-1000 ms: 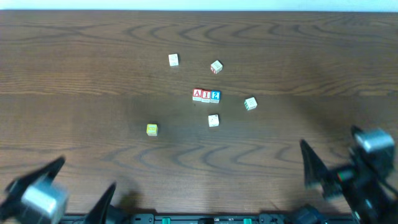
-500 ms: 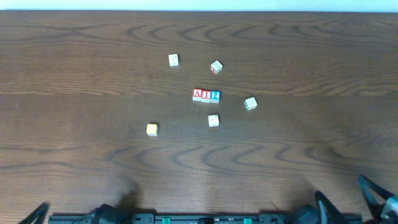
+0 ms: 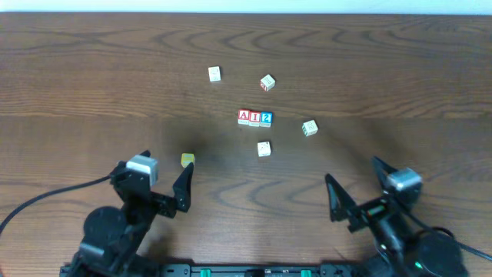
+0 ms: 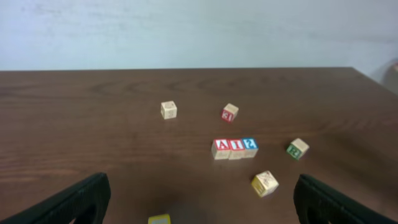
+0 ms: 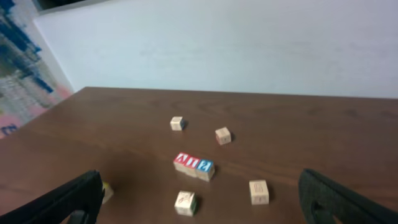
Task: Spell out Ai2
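From where I sit the spelling looks finished. The row of three blocks (image 3: 254, 118) lies well ahead of both grippers, forward and to the right of the left gripper (image 3: 151, 181) and forward and to the left of the right gripper (image 3: 355, 181). Overhead it reads a red A, a red I and a blue 2. The three blocks touch side by side in a straight line, with no gap that I can make out.

Both grippers hang low over the near edge of the table (image 3: 77, 77). Their jaws are spread wide and there is nothing between them; each wrist view shows blocks only on the wood beyond the two finger ends.

Five spare blocks lie loose around the row, none touching it. The yellow block (image 3: 187, 159) is just ahead of the left gripper's inner finger and is the only thing close to either arm. The tan block (image 3: 264, 149) sits between the grippers and the row, a little nearer than the row itself. The green-marked block (image 3: 309, 128) is ahead of the right gripper, just beside the 2. The pale block (image 3: 214, 74) and the red-faced block (image 3: 267, 82) lie beyond the row, farthest from both grippers.

I judge there is nothing left to place. At most I would check that the row is square, and keep the left arm off the yellow block.
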You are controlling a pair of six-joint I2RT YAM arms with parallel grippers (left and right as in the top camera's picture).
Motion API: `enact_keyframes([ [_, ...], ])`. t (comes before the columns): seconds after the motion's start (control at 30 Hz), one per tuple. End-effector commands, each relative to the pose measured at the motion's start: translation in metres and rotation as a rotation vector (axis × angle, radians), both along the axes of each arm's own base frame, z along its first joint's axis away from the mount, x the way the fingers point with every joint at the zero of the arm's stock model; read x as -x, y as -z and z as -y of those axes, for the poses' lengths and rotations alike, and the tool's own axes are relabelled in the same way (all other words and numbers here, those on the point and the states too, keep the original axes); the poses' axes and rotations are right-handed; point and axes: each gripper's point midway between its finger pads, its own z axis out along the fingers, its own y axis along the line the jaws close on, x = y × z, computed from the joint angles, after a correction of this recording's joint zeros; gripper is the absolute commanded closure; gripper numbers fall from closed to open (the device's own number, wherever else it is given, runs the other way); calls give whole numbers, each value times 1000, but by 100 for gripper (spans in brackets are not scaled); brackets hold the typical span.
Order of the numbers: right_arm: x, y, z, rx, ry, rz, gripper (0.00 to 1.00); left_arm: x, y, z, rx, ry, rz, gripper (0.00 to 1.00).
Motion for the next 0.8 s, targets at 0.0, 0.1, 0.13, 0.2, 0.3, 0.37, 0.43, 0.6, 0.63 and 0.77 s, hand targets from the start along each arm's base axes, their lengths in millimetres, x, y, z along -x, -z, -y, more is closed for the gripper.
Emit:
enact_keyframes([
  [0.0,-16,35,2,64,47,-11,1,-15,11,-5,-33,-54,7,5],
  [0.1,-26,64,-3,68,49,-20,1,-32,21,-24,-75,-187,-3,5],
  [0.13,-29,76,-4,66,48,-24,1,-37,24,-28,-86,-217,-6,5],
  [0.2,-31,89,-6,68,49,-27,1,-45,29,-30,-100,-246,-15,4],
  [0.3,-34,103,-6,45,56,-46,1,-58,40,-30,-120,-269,-39,5],
  [0.37,-36,110,-4,26,76,-61,1,-65,56,-27,-128,-273,-91,5],
  [0.43,-37,118,0,34,102,-73,1,-70,76,-25,-146,-276,-161,5],
  [0.6,-39,134,9,62,153,-99,1,-89,122,-18,-128,-306,-295,5],
  [0.63,-38,139,9,71,152,-115,1,-92,129,-17,-113,-316,-314,5],
  [0.77,-33,157,12,113,151,-180,1,-93,161,-17,-142,-328,-405,5],
])
